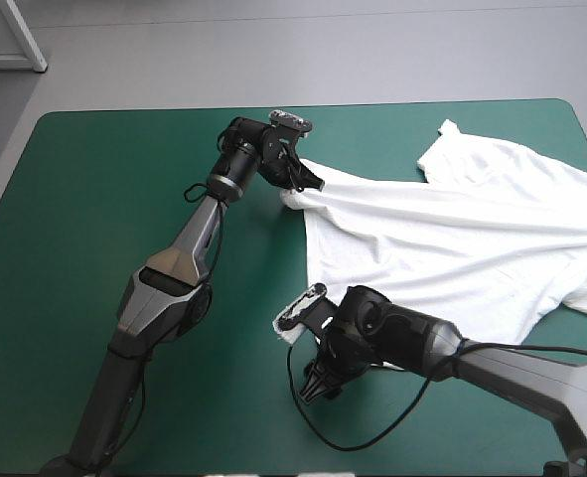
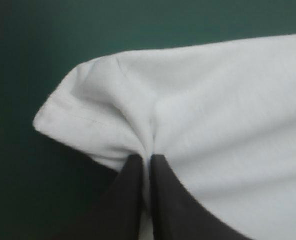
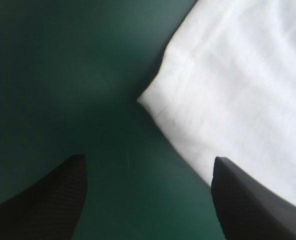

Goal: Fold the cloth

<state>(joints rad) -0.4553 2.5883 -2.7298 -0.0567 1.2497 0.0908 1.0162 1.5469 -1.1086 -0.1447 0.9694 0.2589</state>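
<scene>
Left gripper (image 2: 146, 161) pinches the T-shirt (image 1: 452, 229) at its far corner — right gripper (image 3: 148, 165), spread wide, hovers at the near corner and looks due to grab it.

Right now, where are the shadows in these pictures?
Left wrist view: a dark shadow lies on the teal-green cover beneath the T-shirt corner that the left claw pinches. Right wrist view: the cover looks dim around the open right claw, with a thin shadow along the T-shirt's edge. High view: the light is even and the shadows are only faint.
</scene>
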